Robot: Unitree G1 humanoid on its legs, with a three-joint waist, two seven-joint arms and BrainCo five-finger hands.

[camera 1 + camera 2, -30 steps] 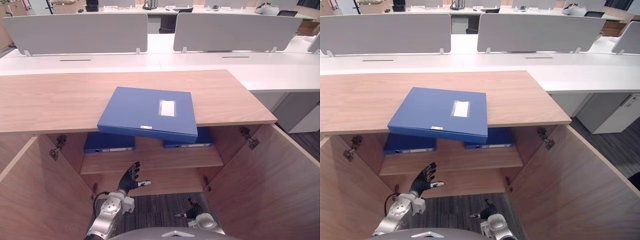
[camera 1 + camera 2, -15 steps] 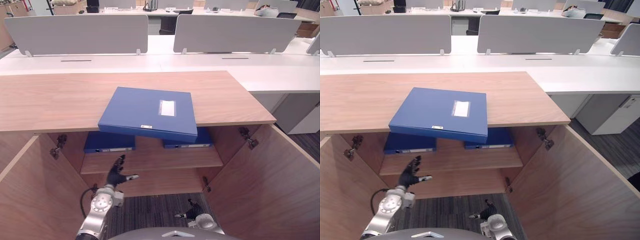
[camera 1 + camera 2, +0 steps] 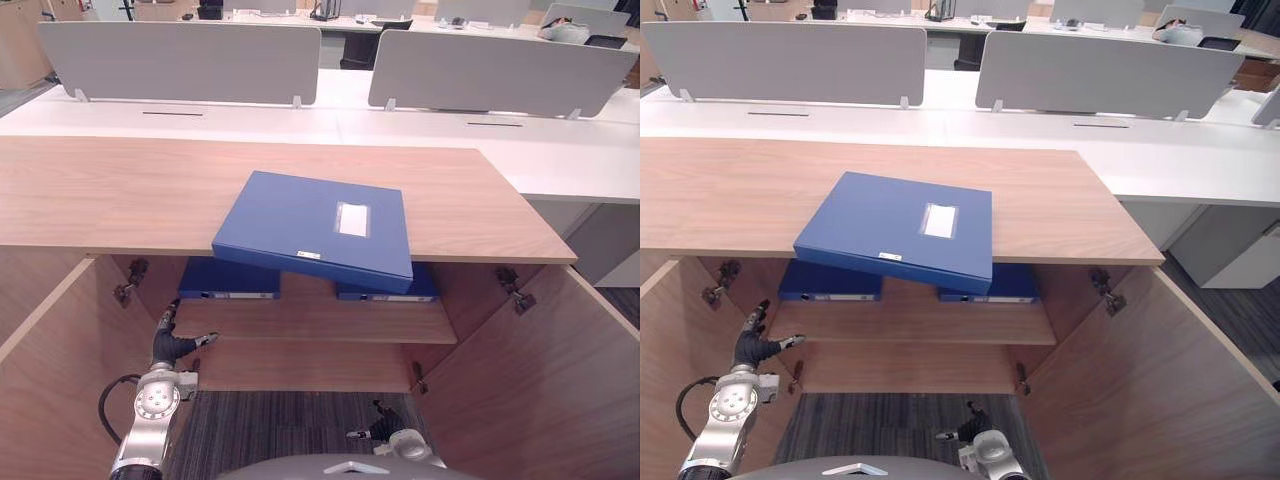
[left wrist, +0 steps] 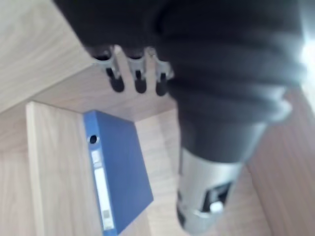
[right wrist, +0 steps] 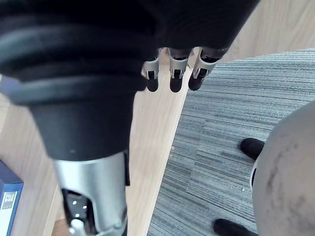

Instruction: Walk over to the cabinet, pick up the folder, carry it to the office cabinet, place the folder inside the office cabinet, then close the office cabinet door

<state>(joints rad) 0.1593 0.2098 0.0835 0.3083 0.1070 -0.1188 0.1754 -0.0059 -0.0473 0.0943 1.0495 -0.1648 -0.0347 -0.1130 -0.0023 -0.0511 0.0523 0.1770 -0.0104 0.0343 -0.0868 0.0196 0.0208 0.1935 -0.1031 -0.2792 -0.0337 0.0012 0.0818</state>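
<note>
Reach for the open left door, leaving the flat blue box folder [image 3: 315, 222] lying at 12 o'clock on the light wooden cabinet top [image 3: 110, 195] with its near edge overhanging the open front. Bring the left hand [image 3: 172, 345], loose-fingered and empty at 8 o'clock beside the inner wooden shelf [image 3: 310, 322], further left to that door. Keep the right hand [image 3: 385, 425], also slack and empty at 6 o'clock, low and still. Lift nothing.

Count: one folder on top, two more blue folders [image 3: 228, 280] flat on the shelf, two open wooden doors [image 3: 540, 380].
</note>
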